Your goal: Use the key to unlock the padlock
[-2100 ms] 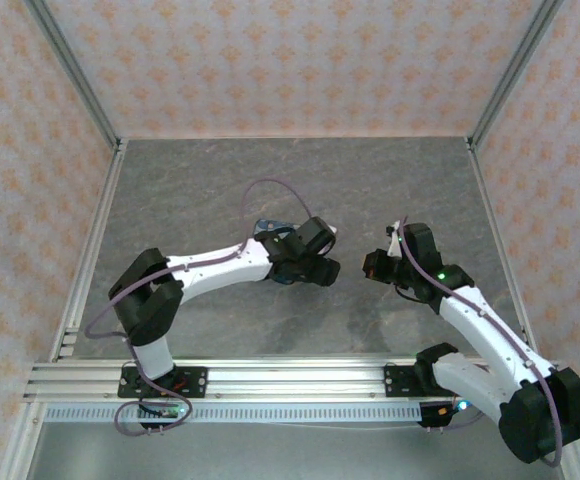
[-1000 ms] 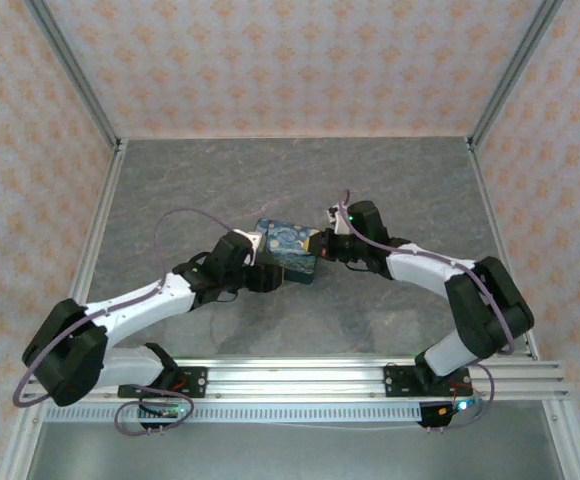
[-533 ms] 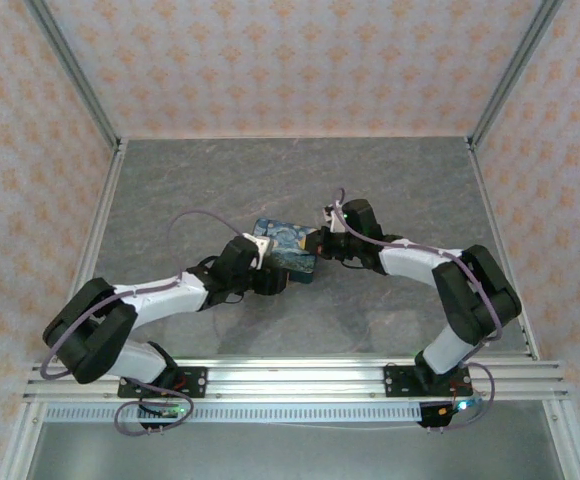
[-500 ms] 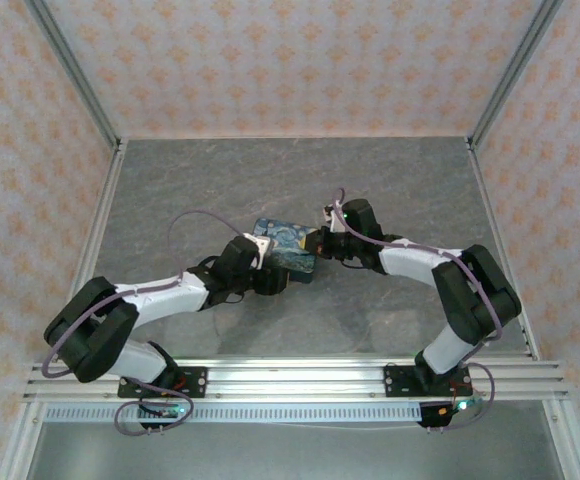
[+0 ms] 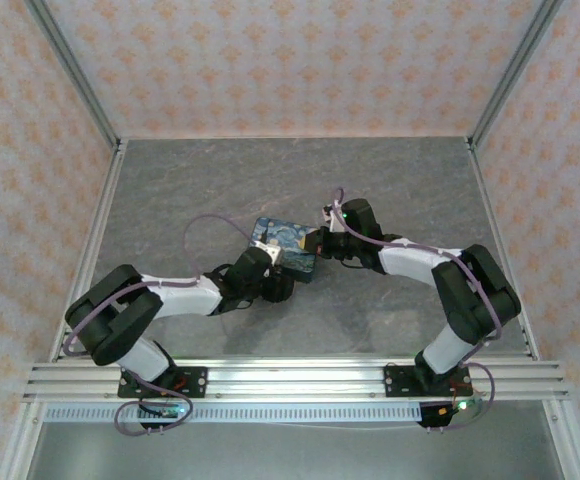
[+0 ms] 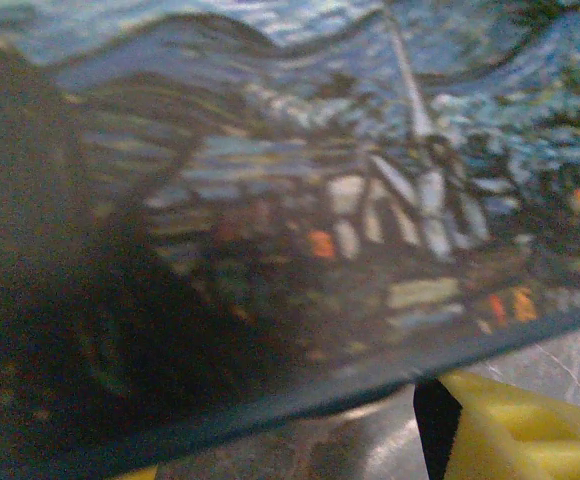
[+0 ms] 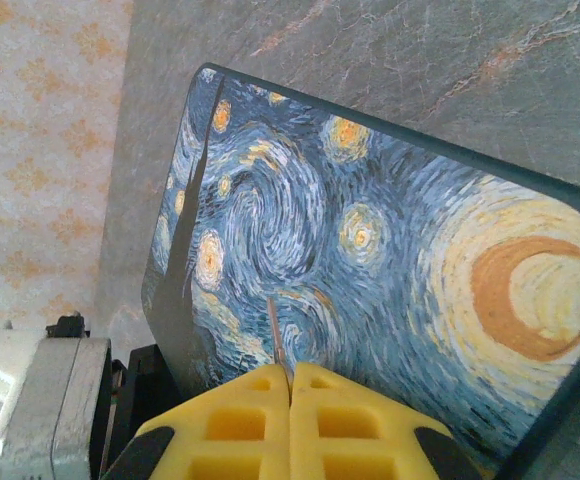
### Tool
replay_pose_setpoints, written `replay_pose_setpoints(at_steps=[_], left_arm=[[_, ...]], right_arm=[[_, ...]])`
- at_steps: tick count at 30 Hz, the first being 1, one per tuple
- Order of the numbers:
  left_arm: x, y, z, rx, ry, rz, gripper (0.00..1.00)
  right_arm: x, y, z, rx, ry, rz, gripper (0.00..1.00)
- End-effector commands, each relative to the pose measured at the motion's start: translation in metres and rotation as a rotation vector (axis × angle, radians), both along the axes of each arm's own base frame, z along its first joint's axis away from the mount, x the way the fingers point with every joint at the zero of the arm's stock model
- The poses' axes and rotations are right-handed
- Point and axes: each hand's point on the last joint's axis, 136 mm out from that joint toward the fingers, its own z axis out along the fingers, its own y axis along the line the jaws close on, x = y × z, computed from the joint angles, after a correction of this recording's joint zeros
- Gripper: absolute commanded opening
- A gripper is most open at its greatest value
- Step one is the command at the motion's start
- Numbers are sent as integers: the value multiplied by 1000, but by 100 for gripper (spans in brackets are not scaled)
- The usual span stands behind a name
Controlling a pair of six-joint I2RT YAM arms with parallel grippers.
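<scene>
Your right gripper [image 7: 291, 378] pinches what looks like the key [image 7: 274, 335], just over the box [image 7: 370, 250]. Your left gripper [image 5: 273, 268] is at the box; its jaws stand part open. All the unlocking is left to do.

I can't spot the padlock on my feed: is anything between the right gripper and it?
Probably yes. The starry-night box lies directly ahead of the shut right gripper, with its painted face spanning the whole path forward. The padlock cannot be made out in these views, so it may sit behind or beside that box.

Overhead rear view, wrist cameras against box [image 7: 370, 250]
</scene>
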Motion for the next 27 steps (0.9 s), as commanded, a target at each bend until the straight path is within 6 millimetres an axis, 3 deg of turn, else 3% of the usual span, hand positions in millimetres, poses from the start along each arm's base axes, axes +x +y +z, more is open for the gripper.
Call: replay_pose_setpoints(at_steps=[1,7,19,27], left_arm=[[11,2,3,17,-63,33,67],[12,-1,1,23,-71,29,65],[13,-19,9,-23,-78,26,46],[11,-25,15,-26,-86,17,44]], right_arm=[[-8,-10,-30,-93,68,-14,0],[-8,-10,-29,-92,66,-12,0],[-10,-11,-28,-92,64,-13,0],[-11,-10,-28,-88,63,-11,0]])
